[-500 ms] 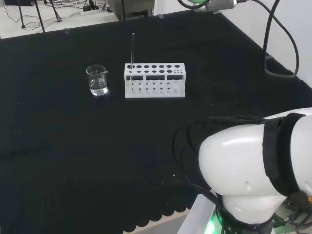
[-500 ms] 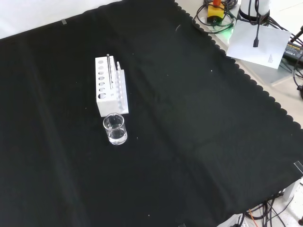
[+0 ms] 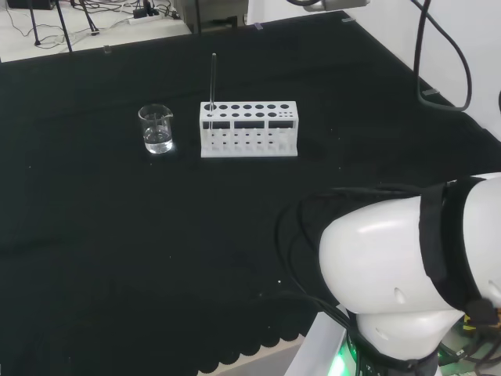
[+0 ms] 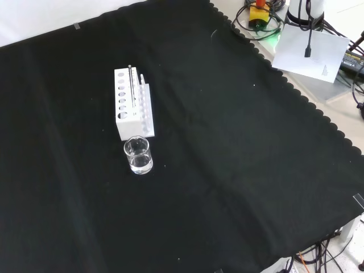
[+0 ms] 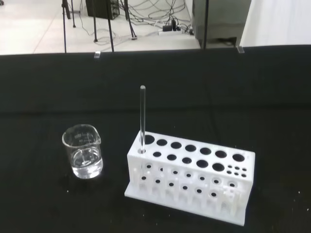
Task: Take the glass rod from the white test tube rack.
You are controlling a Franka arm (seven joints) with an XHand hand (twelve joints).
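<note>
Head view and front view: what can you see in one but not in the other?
The head view alone has the arm's big white link at its right. The front view alone has the whole of a white sheet beyond the cloth's scalloped edge. Both share the white test tube rack with the glass rod standing in an end hole, and a beaker beside that end.

A clear glass rod (image 5: 143, 118) stands upright in a corner hole at the left end of the white test tube rack (image 5: 191, 175) in the head view, the rack sitting flat on the cloth, far side
</note>
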